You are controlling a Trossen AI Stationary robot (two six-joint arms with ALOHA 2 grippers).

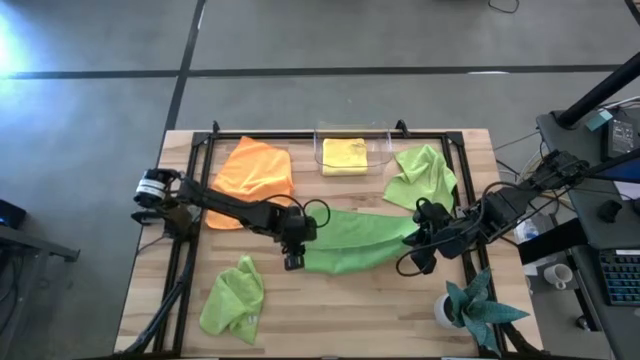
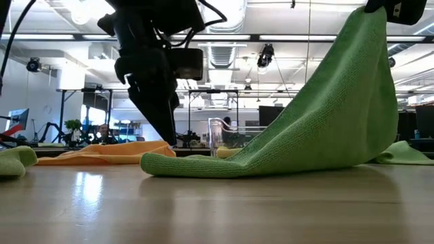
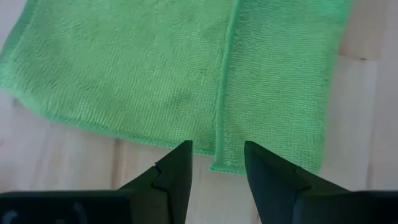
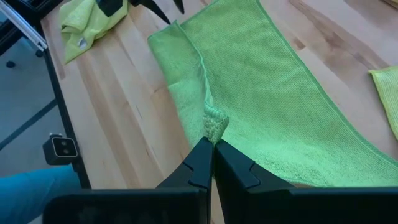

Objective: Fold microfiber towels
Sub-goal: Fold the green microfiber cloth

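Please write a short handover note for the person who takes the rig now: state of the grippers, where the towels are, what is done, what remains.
Right gripper: shut on the middle green towel, one end lifted off the table.
Left gripper: open, empty, over that towel's other end, which lies on the table.
Yellow towel: folded, in the clear bin.
Orange towel, back-right green towel and front-left green towel: crumpled, unfolded.
Left: fold the four.
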